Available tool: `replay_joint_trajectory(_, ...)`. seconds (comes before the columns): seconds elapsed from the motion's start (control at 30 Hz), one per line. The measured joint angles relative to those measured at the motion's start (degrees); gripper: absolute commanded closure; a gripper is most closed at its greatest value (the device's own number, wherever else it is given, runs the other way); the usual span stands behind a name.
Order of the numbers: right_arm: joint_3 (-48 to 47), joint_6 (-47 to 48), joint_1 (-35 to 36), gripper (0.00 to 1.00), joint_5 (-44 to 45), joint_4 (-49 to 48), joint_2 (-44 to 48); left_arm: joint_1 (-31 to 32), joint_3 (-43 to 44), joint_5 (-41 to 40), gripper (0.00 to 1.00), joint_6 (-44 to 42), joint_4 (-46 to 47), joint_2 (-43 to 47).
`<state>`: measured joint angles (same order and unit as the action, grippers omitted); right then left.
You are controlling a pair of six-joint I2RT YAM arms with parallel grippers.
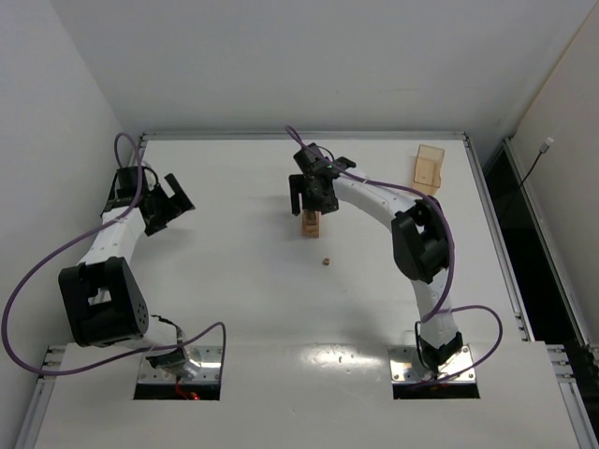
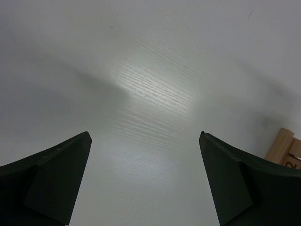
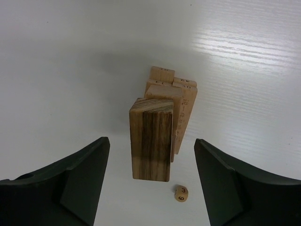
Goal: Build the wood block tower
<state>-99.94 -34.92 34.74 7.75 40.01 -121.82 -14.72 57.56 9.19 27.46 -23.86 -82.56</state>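
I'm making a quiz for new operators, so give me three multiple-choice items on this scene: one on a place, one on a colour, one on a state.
1. Where is the tiny numbered light-wood die?
A) atop the narrow light-brown wood block tower
B) on the white table, apart from the tower
C) in the left jaws

2. What colour are the arms' cables?
A) yellow
B) purple
C) green

3. How do the right jaws stand?
A) shut on a block
B) shut on the die
C) open, nothing gripped

Answers:
1 B: it lies alone on the table near the tower.
2 B: purple loops show overhead.
3 C: the right wrist view shows a wide gap.
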Motion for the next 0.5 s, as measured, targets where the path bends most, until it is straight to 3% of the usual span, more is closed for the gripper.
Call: replay_joint_trajectory(0.5,0.5,1.7,-0.3,0.39,-0.2,-1.4,-0.2,0.0,0.0,0.3,0.01,0.0,0.4,0.0)
